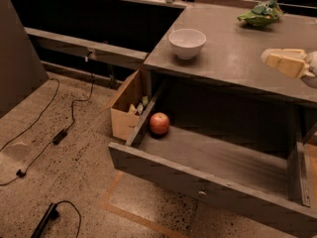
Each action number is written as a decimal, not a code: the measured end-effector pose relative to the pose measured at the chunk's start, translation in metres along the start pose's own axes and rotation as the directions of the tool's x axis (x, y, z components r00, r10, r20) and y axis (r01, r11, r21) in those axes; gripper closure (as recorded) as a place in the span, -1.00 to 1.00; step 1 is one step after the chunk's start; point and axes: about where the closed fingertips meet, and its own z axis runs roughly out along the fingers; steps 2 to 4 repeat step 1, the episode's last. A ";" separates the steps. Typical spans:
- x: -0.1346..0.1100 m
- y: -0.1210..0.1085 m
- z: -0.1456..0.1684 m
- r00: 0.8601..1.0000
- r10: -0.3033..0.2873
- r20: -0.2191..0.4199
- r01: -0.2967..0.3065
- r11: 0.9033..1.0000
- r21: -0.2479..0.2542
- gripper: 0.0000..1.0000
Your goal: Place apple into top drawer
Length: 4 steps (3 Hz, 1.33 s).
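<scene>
The red-orange apple (159, 123) lies inside the open top drawer (218, 192), in its front left part against the left wall. The drawer is pulled far out; its flat front panel carries a small round metal knob (201, 194). My gripper (282, 61) with cream-coloured fingers is at the right edge of the view, above the counter and well up and right of the apple. It holds nothing.
A white bowl (187, 43) and a green leafy bag (261, 14) sit on the grey counter (233, 48). A small brown cardboard box (126, 105) stands on the floor left of the drawer. Black cables (64, 128) trail across the floor at left.
</scene>
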 end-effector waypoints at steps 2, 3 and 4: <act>-0.020 -0.022 -0.009 0.998 -0.040 -0.058 0.048 0.988 0.148 0.63; -0.020 -0.022 -0.009 0.998 -0.040 -0.058 0.048 0.988 0.148 0.63; -0.020 -0.022 -0.009 0.998 -0.040 -0.058 0.048 0.988 0.148 0.63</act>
